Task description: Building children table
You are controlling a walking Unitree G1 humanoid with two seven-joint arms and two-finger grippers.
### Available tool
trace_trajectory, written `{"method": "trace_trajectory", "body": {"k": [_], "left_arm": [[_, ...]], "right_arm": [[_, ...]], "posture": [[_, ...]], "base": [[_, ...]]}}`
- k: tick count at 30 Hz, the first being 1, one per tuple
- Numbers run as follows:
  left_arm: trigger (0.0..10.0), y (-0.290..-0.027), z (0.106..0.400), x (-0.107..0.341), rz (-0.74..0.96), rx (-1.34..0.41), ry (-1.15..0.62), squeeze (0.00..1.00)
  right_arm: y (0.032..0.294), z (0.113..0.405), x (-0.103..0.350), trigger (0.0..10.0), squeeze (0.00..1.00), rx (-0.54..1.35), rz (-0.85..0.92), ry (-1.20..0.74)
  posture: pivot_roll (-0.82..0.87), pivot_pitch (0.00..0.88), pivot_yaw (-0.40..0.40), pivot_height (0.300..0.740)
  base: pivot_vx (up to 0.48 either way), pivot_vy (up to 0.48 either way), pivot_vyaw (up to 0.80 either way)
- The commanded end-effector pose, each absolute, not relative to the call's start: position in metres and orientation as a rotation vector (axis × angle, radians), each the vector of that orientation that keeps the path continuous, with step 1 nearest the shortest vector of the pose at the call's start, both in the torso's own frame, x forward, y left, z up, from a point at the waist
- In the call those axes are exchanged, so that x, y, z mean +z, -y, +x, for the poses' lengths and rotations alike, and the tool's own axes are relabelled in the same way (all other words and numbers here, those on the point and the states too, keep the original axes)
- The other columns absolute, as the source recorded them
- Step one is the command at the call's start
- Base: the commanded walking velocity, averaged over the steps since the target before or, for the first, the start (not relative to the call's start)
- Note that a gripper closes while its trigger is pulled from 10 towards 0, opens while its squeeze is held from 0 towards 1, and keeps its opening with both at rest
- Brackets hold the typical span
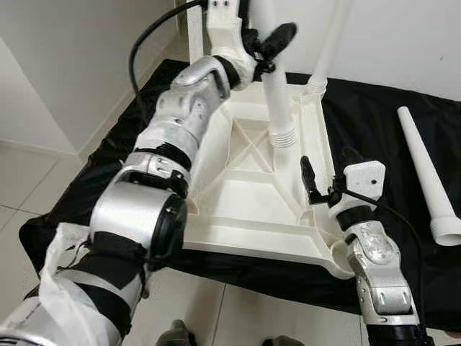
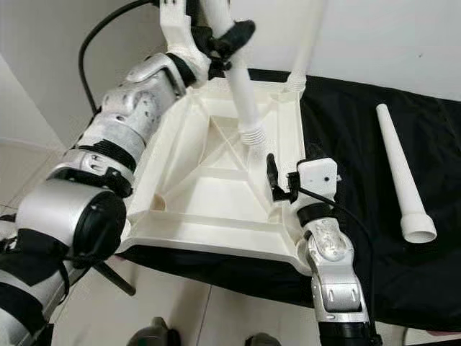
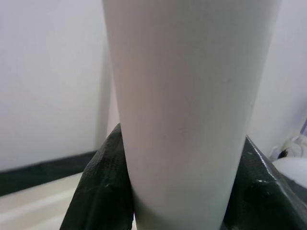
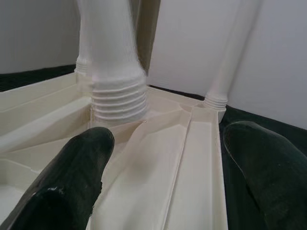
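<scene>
The white plastic tabletop (image 1: pixel 252 194) lies upside down on a black cloth (image 1: pixel 382 130), its ribbed underside facing up. The left gripper (image 1: pixel 268 45) is clamped on a white table leg (image 1: pixel 279 108), the shaft filling the space between its fingers (image 3: pixel 100 191), while the leg's threaded end hangs tilted over the middle of the underside rather than over a corner socket. The right gripper (image 1: pixel 311 182) hovers with its jaws apart just above the right-hand rim of the tabletop; the threaded end sits ahead of its left fingertip. A fitted leg (image 1: pixel 333 43) stands upright in the far right corner, beyond the right jaws, and a spare leg (image 1: pixel 428 173) lies on the cloth well outside them. To do this step well, the held leg should probably be carried to an empty corner socket (image 1: pixel 338 252), brought upright so the thread meets squarely, then turned; a tilted start risks cross-threading. The right gripper could steady the rim against the twist
</scene>
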State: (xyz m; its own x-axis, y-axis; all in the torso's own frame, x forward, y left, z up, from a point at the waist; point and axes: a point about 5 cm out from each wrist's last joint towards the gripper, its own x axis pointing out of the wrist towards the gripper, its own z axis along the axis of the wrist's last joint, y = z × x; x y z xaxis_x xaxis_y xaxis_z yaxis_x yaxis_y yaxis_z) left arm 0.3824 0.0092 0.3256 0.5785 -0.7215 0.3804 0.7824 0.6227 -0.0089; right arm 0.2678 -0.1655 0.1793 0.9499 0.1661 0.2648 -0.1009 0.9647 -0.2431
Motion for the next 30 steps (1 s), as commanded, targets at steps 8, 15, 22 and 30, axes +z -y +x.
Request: {"method": "trace_trajectory", "body": {"k": [8, 15, 22, 30], "left_arm": [[10.0, 0.028, 0.349, 0.324, -0.128, -0.975, 0.465, 0.00], [10.0, 0.044, 0.331, 0.322, -0.159, -1.015, 0.472, 0.00], [10.0, 0.053, 0.320, 0.318, -0.140, -1.027, 0.475, 0.00], [10.0, 0.056, 0.315, 0.318, -0.141, -1.025, 0.461, 0.00]], "right_arm": [[0.150, 0.285, 0.186, 10.0, 0.00, 0.189, -0.292, 0.278], [0.152, 0.297, 0.194, 10.0, 0.00, 0.139, -0.296, 0.282], [0.158, 0.304, 0.201, 10.0, 0.00, 0.076, -0.305, 0.296], [0.160, 0.313, 0.208, 10.0, 0.00, 0.052, -0.304, 0.312]], "posture": [[0.01, 0.000, -0.016, 0.740], [0.02, 0.000, -0.025, 0.740], [0.03, 0.000, -0.029, 0.740], [0.03, 0.000, -0.022, 0.740]], "base": [[0.000, 0.000, 0.00], [0.000, 0.000, 0.00], [0.000, 0.000, 0.00], [0.000, 0.000, 0.00]]}}
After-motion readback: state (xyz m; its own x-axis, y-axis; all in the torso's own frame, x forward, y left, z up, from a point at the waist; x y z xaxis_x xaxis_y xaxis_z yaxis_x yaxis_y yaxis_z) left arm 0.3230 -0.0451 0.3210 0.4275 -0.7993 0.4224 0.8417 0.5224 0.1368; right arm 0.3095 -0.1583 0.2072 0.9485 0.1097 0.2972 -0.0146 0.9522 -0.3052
